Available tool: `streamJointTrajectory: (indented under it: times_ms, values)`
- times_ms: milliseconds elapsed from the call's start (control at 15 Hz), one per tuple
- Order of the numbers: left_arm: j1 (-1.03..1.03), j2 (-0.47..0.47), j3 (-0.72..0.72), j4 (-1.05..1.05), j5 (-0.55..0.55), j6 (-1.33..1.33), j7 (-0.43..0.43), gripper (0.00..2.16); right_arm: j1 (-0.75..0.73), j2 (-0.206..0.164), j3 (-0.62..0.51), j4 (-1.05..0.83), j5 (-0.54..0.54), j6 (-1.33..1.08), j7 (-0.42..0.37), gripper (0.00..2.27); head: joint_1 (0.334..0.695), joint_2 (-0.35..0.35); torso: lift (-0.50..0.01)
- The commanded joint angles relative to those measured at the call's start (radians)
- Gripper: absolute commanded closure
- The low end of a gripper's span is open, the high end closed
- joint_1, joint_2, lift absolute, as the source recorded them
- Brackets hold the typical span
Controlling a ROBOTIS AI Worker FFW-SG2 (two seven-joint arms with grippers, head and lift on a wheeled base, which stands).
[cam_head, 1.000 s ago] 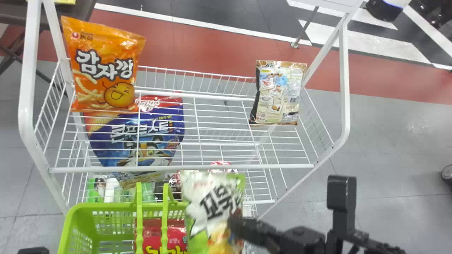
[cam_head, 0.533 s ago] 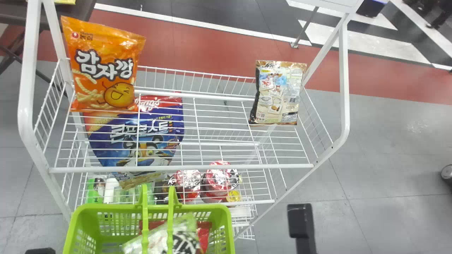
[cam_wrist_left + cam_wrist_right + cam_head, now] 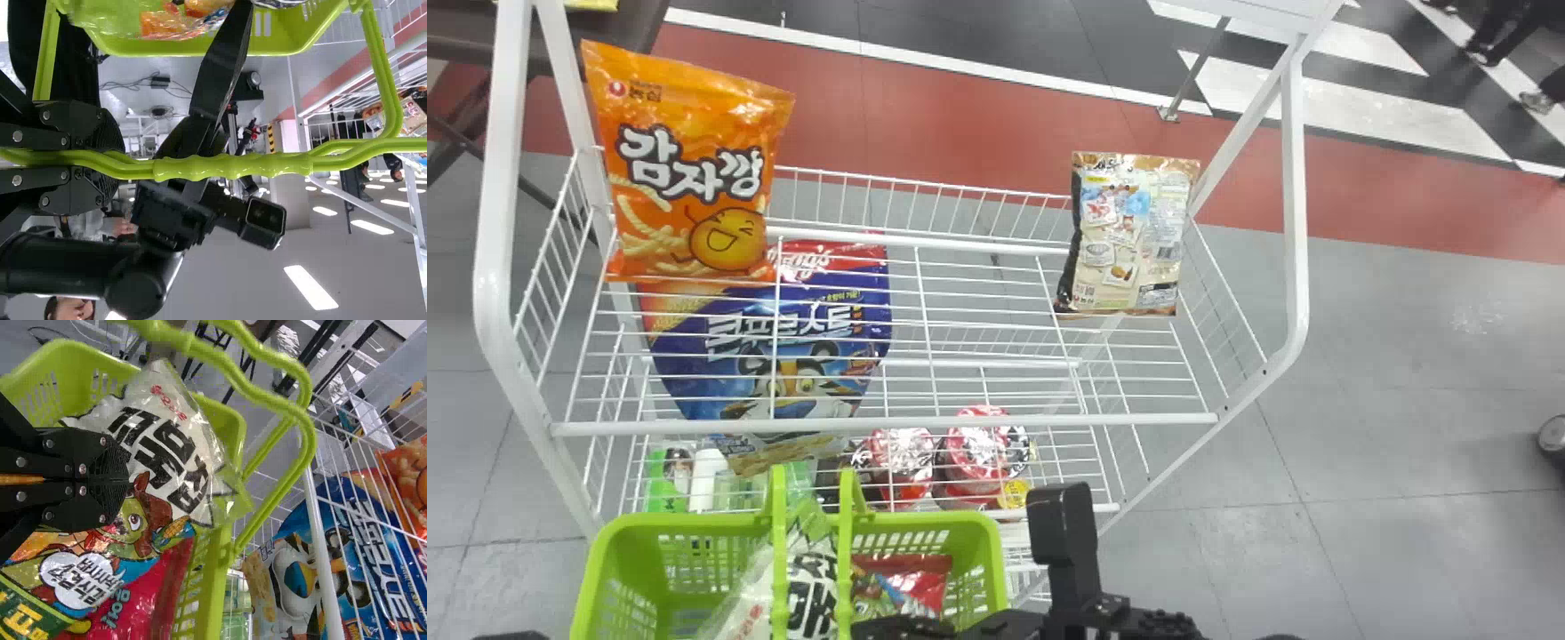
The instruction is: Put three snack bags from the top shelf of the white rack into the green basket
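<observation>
Holding the white snack bag (image 3: 809,569) btwn its jaws, the R gripper (image 3: 871,629) is at the green basket (image 3: 987,526), bag inside the rim nr a red bag (image 3: 925,582). L gripper (image 3: 511,635) has its jaws closed round the basket handle (image 3: 233,167). Beyond, top shelf (image 3: 960,420): orange bag (image 3: 689,169) L end, tan-and-black bag (image 3: 1129,236) R end (blue bag (image 3: 774,347) underneath, seen thru the wires).

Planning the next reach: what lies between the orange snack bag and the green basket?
In the head view, a blue bag, seen through the top shelf, and the shelf's white front rail.
</observation>
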Motion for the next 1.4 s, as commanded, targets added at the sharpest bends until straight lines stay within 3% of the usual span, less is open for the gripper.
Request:
streamJointTrajectory:
  times_ms: [0,400,600,1000,1333]
  values:
    - [-0.004,0.0,-0.007,-0.007,0.0,0.0,0.006,2.15,-0.008,-0.007,-0.019,0.004,0.018,0.014,0.019,0.0,0.695,-0.325,0.0]
    - [-0.011,-0.001,-0.021,-0.006,-0.005,0.0,0.016,2.15,0.039,-0.008,-0.176,-0.094,-0.048,-0.026,0.037,0.05,0.695,-0.35,0.0]
    - [-0.009,-0.001,-0.023,-0.004,-0.005,0.0,0.016,2.15,-0.007,0.01,-0.227,-0.029,-0.058,-0.333,-0.072,0.05,0.695,-0.35,0.0]
    - [-0.006,-0.001,-0.044,0.001,-0.023,0.0,0.019,2.15,-0.36,0.018,-0.234,0.302,0.07,-0.723,-0.322,0.07,0.695,-0.35,0.0]
    - [-0.017,0.006,-0.042,0.004,-0.024,0.003,0.022,2.15,-0.614,0.016,-0.276,0.639,0.218,-0.904,-0.406,0.09,0.695,-0.35,0.0]
